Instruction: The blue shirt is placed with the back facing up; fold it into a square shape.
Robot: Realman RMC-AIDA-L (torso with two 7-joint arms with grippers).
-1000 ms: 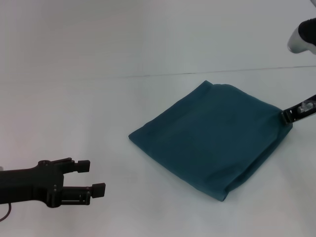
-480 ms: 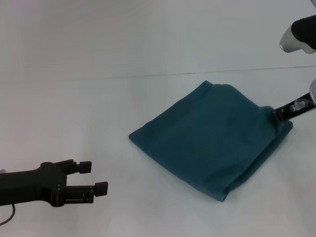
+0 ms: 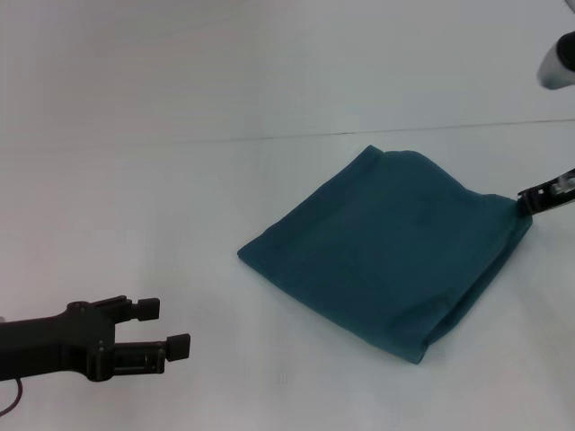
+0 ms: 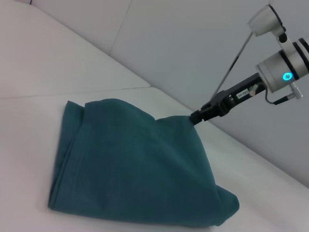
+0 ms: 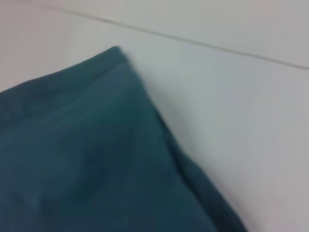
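Blue shirt [image 3: 386, 260] folded near-square on table [image 3: 135, 197], soft, light, floppy knit. Right gripper [image 3: 528, 201] pinches far-right corner; best hold there. Left gripper [image 3: 166, 328] open, well apart.

Left gripper [image 3: 163, 328] hovers at the frame's lower left, fingers parted. Right gripper [image 3: 525, 201] sits at the right edge, seemingly pinched closed.

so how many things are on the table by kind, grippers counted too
folded dark teal-blue knit shirt: 1
black grippers: 2, the left gripper with jaws open, off the cloth, and the right gripper at the shirt's right corner
white table: 1
total: 4
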